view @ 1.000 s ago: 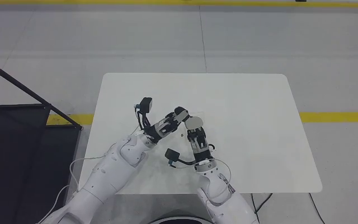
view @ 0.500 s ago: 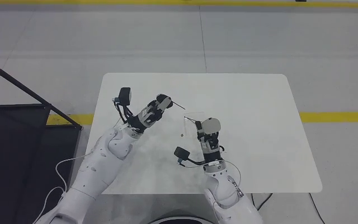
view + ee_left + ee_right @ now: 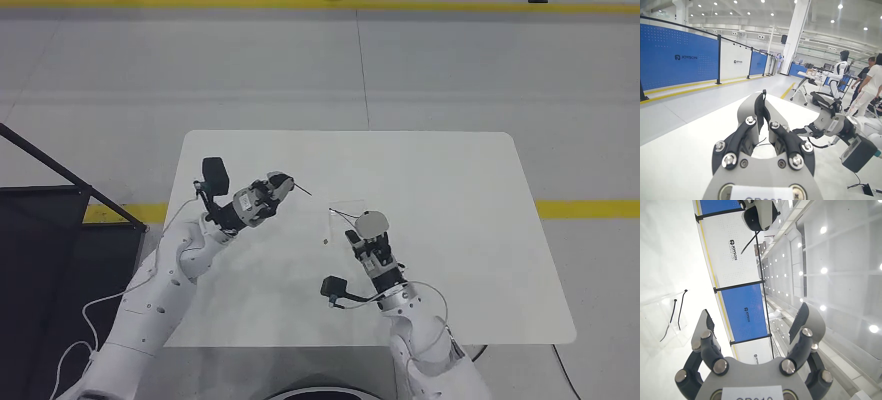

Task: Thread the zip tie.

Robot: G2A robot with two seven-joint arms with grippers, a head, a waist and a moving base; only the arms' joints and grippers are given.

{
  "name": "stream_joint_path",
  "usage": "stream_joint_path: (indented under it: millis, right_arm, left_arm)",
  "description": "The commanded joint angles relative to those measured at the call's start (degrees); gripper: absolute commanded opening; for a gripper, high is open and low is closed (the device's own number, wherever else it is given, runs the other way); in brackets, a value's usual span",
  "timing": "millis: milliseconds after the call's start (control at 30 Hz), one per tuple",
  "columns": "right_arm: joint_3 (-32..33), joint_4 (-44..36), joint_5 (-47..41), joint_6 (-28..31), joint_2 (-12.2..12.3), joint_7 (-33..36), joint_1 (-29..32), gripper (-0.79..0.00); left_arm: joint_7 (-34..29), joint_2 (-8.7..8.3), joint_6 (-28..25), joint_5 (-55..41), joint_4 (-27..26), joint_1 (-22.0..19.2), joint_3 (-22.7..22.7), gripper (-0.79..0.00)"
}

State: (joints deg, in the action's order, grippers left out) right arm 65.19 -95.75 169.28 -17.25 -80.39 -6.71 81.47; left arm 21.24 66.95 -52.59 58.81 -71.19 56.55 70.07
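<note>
"Over the desk's (image 3: 470, 200) left side, what is the left end effector (image 3: 762, 100) doing?"
"Clamping tight on the zip tie (image 3: 764, 93) — its square head is poking just beyond the grip, and the tail is hanging free."
"Right end effector (image 3: 754, 311)?"
"Hanging wide open and gripping nothing, near the clear tray (image 3: 657, 313) where two spare ties (image 3: 681, 308) are lying."
"How is the tie going to handle?"
"I'm judging it light, thin, springy and slick — the tail is probably going to flex away if pinched far back. I'm suggesting the open one takes the tail close to its tip, so it's feeding straight into the head's slot."
</note>
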Motion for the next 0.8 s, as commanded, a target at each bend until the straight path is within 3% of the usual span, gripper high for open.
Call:
stream_joint_path:
  millis: [0,67,167,400,600,767]
  right_arm:
    - [0.01,-0.01,0.00,0.04,0.00,-0.01,0.00,0.000]
    - [-0.28,-0.87,-0.51,2.20,0.05,-1.09,-0.19,0.000]
    - [0.45,-4.25,-4.70,10.13,0.24,-3.08,-0.45,0.000]
    - [4.72,-11.94,-16.60,39.67,0.99,-5.63,-3.47,0.000]
    - [1.28,-7.07,-25.29,58.63,0.31,-3.81,-13.01,0.000]
    - [1.23,-6.56,-25.45,59.40,0.29,-3.46,-13.53,0.000]
  left_arm:
    - [0.01,0.00,0.00,0.01,0.00,0.00,0.00,-0.785]
    - [-0.73,0.08,0.85,-0.36,-1.53,0.39,-0.25,-0.785]
    - [-2.50,-0.04,2.45,0.70,-3.38,0.54,0.20,-0.785]
    - [-3.06,-0.70,3.29,3.84,-4.98,1.97,2.52,-0.785]
    - [-2.16,-0.90,6.41,5.25,-5.12,2.24,4.13,-0.785]
    - [-1.27,-1.26,6.92,7.79,-5.16,2.94,5.34,-0.785]
